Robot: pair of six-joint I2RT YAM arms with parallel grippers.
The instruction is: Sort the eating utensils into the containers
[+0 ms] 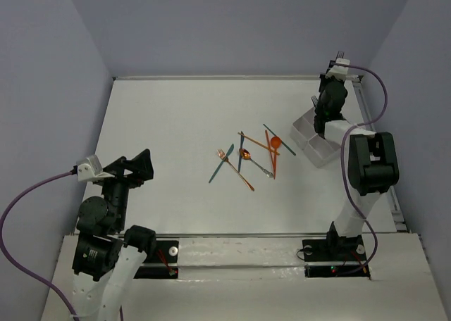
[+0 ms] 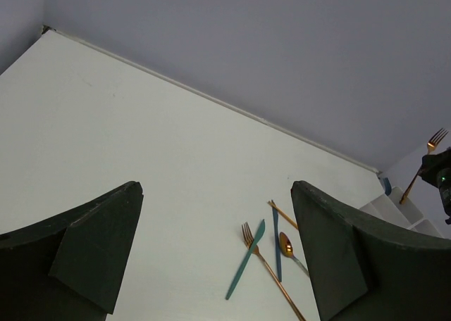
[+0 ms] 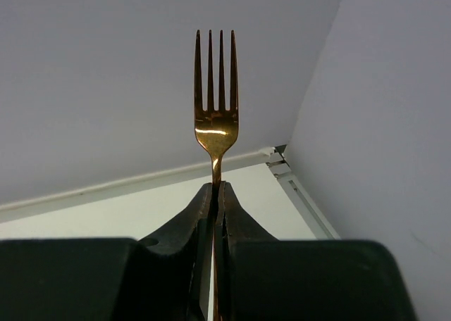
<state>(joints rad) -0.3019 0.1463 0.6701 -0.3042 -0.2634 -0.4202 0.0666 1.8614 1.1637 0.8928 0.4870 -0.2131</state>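
The white desk [image 1: 162, 117] is seen spanning the whole workspace, with the white divided tray [image 1: 308, 139] set at its far right, partly hidden behind the right arm [image 1: 370, 166]. A loose heap of orange and teal utensils [image 1: 250, 155] lies at the middle of the desk. It is just left of the tray and well apart from the left gripper [image 1: 139, 165], whose jaws are spread wide and empty and aimed across the desk toward that heap. The right gripper [image 3: 217, 189] is held above the tray, its jaws pressed together on the handle of an orange fork [image 3: 215, 120]. The fork's long axis is set in line with the jaws, with the tines projecting beyond the tips toward the far wall, so the hidden handle end is judged to face down toward the tray. Which compartment lies beneath cannot be told. A lowering of the fork over one compartment before release is judged to be called for, and the heap is not yet sorted.
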